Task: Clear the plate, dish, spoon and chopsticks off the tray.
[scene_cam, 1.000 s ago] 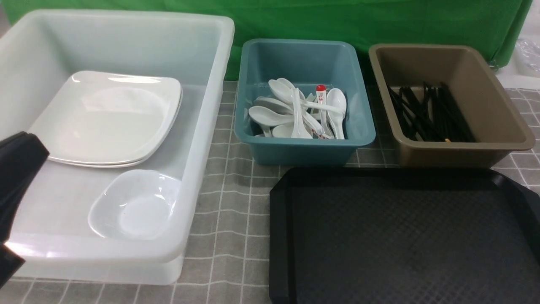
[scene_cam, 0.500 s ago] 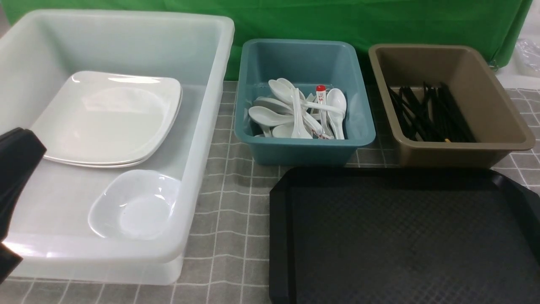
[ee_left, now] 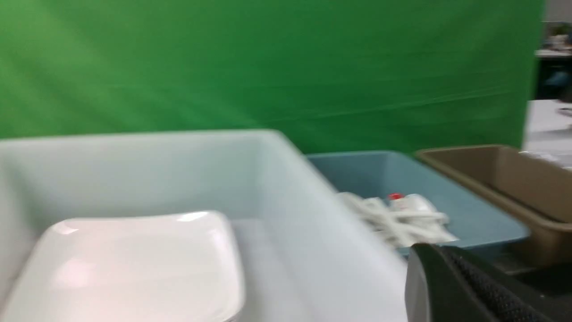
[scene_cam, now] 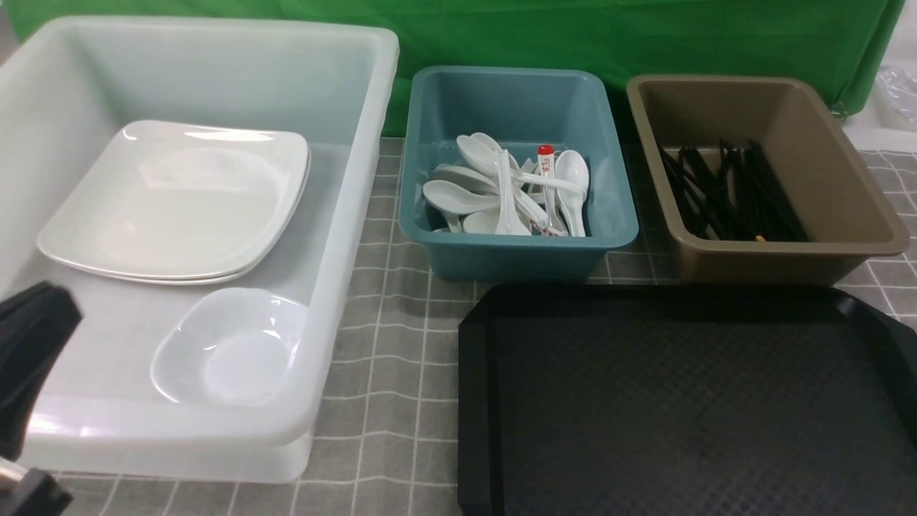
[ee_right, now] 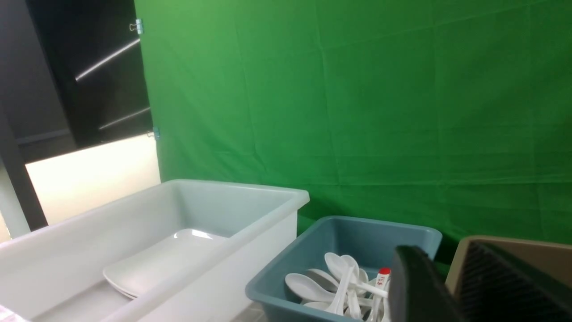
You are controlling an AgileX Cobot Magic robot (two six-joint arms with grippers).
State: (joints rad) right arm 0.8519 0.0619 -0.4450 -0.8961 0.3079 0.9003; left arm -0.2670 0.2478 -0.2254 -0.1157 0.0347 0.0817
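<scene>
I'm in a staged lab or recording setup, not a real kitchen: a wrinkled green cloth backdrop [ee_right: 357, 112] is clipped up behind my table. Grey grid-checked tablecloth [scene_cam: 387, 344] carries sorting bins, a translucent white plastic tub [scene_cam: 344, 215], a teal plastic bin [scene_cam: 516, 258] and a brown plastic bin [scene_cam: 838, 150].

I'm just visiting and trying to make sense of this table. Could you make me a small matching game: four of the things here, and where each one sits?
Things:
1. plate
2. spoons
3. chopsticks
4. small dish

Places:
A. brown bin
B. white tub, far part
C. teal bin
D. white tub, near part

Pairs: 1-B, 2-C, 3-A, 4-D
</scene>
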